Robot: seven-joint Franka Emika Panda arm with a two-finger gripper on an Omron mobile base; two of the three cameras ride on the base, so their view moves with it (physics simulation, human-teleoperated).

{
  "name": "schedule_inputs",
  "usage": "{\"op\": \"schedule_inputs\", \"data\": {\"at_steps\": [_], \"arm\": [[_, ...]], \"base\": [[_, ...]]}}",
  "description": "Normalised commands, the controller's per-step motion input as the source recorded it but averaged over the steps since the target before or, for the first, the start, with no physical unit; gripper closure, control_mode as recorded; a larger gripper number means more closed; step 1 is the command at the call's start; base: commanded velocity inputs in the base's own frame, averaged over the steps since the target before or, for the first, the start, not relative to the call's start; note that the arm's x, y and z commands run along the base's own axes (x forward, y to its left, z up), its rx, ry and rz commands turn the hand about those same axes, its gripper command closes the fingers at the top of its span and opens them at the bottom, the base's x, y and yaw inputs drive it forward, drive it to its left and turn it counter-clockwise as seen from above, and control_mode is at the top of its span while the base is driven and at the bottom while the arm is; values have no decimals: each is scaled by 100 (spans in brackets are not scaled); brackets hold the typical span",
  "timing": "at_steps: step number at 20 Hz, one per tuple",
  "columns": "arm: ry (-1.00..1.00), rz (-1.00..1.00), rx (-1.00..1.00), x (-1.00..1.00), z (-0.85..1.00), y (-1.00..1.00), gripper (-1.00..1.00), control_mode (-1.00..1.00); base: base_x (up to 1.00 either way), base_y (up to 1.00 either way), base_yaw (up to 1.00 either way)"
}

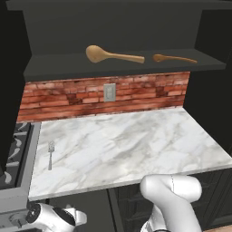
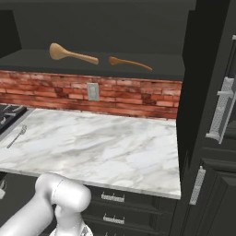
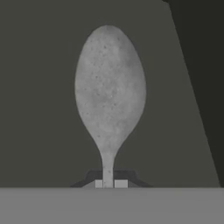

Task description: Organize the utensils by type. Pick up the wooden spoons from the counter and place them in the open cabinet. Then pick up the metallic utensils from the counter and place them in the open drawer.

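Nearest the camera, in the hand view, the claw (image 3: 108, 183) is closed on the thin neck of a silver-grey metal spoon (image 3: 109, 87). The spoon's oval bowl stands straight up from the two small light grey finger tips (image 3: 97, 176), and its handle is hidden below them. Behind the spoon lies a flat dark grey surface with a darker band at the upper right; what this surface belongs to cannot be made out.

In the base views the white arm (image 1: 174, 199) is cut off at the bottom edge, and its lower part passes below the front edge of the counter (image 1: 136, 145).

The white marble counter carries one small silver fork (image 1: 50, 155) near its left end, close beside the dark stove top (image 1: 13, 154), which is itself cropped at the left. In the right base view the same fork (image 2: 16, 136) is thin and its tines are hard to resolve. Dark drawer fronts (image 2: 113, 207) with small handles sit under the counter's front edge.

Behind the counter runs the red brick wall (image 1: 90, 97) with a grey outlet plate (image 1: 109, 92).

Farthest and highest, the open cabinet (image 1: 122, 68) holds both wooden spoons on its shelf floor: the larger light-tan wooden spoon (image 1: 111, 55) at left, and the smaller orange-brown wooden spoon (image 1: 174, 58) just to its right, apart from it. The cabinet's interior is dark and its top is cut off.
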Motion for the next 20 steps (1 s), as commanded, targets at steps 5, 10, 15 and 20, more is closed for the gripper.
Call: {"op": "schedule_inputs", "data": {"at_steps": [5,10,15,20], "arm": [[1,9,16,8,-15,6,100,-100],[5,4,16,13,-15,3,100,-100],[11,1,16,4,-13,9,100,-100],[16,0,15,0,-9,13,100,-100]], "base": [[0,0,0],[0,0,0],[0,0,0],[0,0,0]]}}
